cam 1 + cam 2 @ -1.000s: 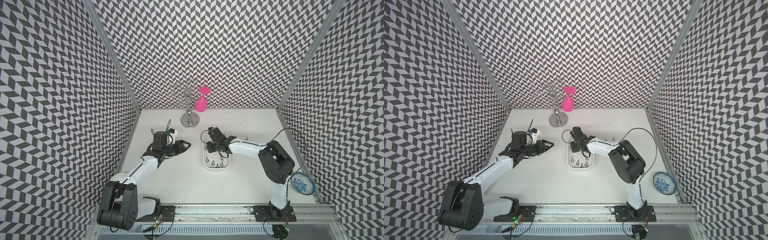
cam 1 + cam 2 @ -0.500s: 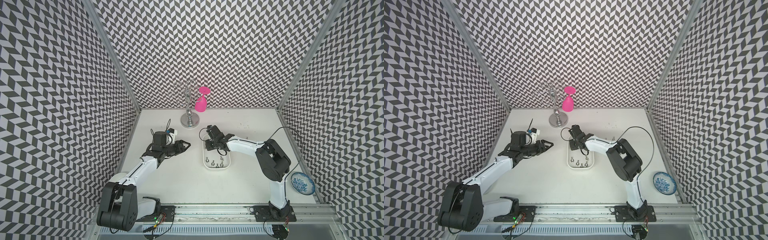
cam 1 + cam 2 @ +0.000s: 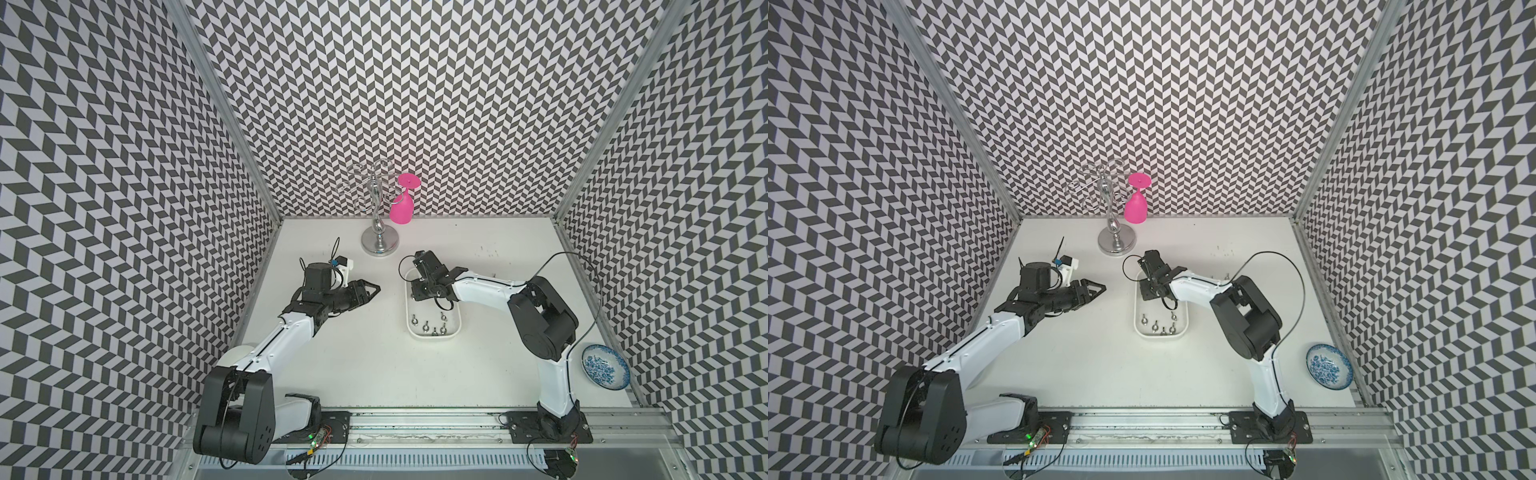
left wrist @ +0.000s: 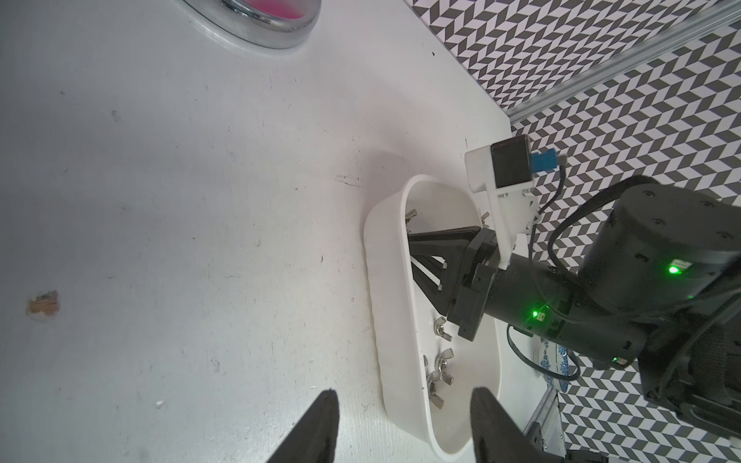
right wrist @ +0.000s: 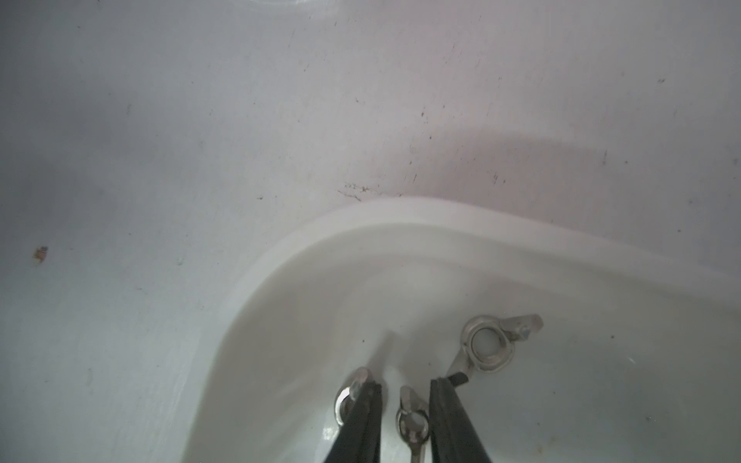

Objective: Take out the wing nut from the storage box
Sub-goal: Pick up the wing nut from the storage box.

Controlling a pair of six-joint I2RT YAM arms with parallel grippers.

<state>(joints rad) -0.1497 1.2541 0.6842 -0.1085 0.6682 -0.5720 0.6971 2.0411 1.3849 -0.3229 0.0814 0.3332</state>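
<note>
Right hand (image 5: pixel 405 383) straddles wing nut (image 5: pixel 413 421), perhaps touching.

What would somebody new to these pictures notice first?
The black-and-white zigzag walls all around the table strike first. Next, a pink glass hangs upside down from a silver rack at the back. In the white tray, the right gripper straddles a wing nut, jaws open.

left end effector (image 4: pixel 405 393): fingers apart | right end effector (image 5: pixel 403 381): narrow gap, angled down
</note>
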